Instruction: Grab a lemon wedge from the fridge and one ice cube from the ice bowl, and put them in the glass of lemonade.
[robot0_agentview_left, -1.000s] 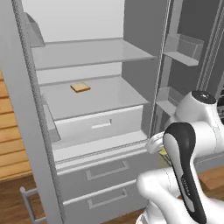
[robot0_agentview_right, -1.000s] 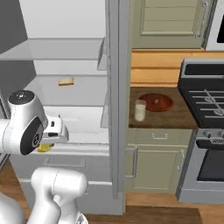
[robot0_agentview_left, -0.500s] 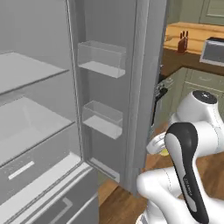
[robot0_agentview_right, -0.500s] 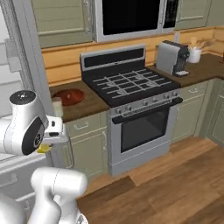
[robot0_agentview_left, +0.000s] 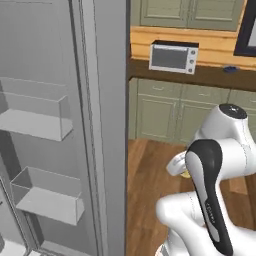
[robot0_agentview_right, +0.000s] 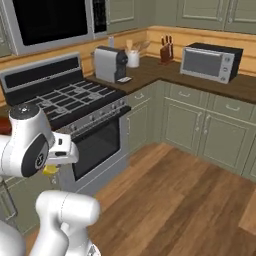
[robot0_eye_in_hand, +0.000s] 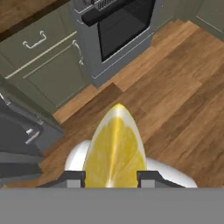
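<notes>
Left base view: the fridge, whose shelves and drawers faced the camera a second ago, now shows just its open door and door bins at the left edge, as the base has swung away across the wood floor. The stove, toaster oven and coffee machine have come into the right base view. Pinched between the tips of the gripper, held low over the floor, the lemon wedge rides along. The fridge errand looks done; glass and ice bowl seem next.
</notes>
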